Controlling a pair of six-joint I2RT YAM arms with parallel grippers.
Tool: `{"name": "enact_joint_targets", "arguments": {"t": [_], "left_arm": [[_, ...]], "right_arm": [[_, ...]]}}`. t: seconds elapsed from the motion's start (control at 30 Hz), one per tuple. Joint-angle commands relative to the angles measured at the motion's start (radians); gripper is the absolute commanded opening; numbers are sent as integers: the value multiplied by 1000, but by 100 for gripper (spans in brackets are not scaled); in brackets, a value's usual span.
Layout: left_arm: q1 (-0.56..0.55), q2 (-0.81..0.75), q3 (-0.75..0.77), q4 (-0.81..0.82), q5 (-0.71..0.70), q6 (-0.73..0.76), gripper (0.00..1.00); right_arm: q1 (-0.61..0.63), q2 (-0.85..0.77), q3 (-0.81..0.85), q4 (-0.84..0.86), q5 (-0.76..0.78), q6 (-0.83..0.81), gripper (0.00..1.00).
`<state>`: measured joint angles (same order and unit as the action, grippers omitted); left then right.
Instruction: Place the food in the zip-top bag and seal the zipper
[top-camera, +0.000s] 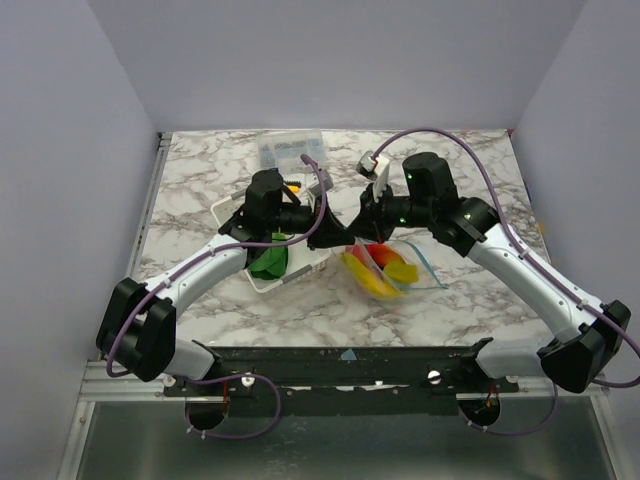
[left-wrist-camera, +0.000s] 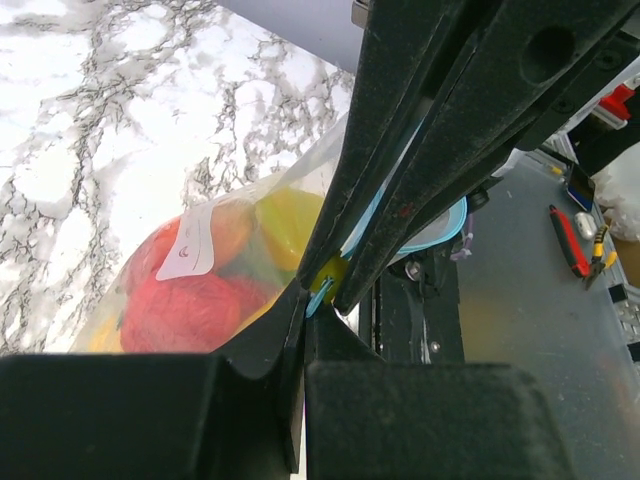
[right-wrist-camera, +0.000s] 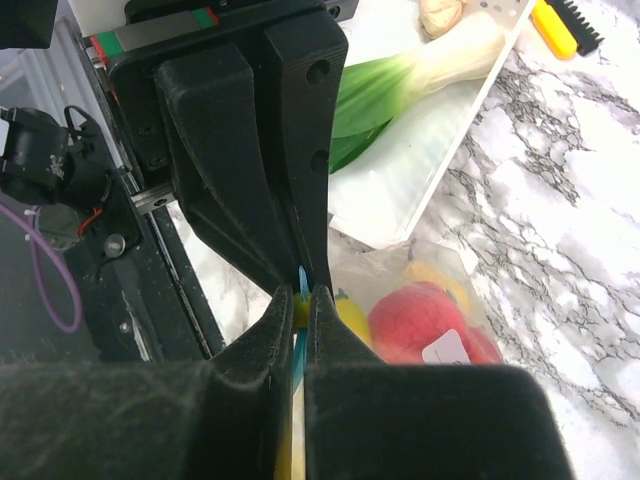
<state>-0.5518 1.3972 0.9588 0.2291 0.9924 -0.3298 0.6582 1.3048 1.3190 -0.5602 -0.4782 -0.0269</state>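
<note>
The zip-top bag lies right of centre, holding red and yellow food. My left gripper and right gripper meet tip to tip at the bag's far-left corner. In the left wrist view my left gripper is shut on the blue zipper, with the right gripper's fingers pinching the same strip from above. In the right wrist view my right gripper is shut on the zipper; the bag with red food hangs to its right.
A white tray under the left arm holds a green leafy vegetable, also seen in the right wrist view. A rigid clear box stands at the back.
</note>
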Motion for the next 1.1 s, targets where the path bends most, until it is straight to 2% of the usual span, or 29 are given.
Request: {"name": "enact_joint_targets", "arguments": {"t": [0.0, 0.3, 0.83, 1.07], "left_arm": [[27, -2, -31, 120, 42, -68, 0], [62, -21, -73, 175, -12, -109, 0], [150, -29, -100, 158, -127, -127, 0], [202, -25, -97, 131, -151, -125, 0]], "right_arm": [[0, -42, -22, 29, 27, -4, 1], [1, -70, -31, -34, 104, 2, 1], [1, -303, -134, -206, 269, 50, 1], [1, -472, -187, -211, 297, 61, 1]]}}
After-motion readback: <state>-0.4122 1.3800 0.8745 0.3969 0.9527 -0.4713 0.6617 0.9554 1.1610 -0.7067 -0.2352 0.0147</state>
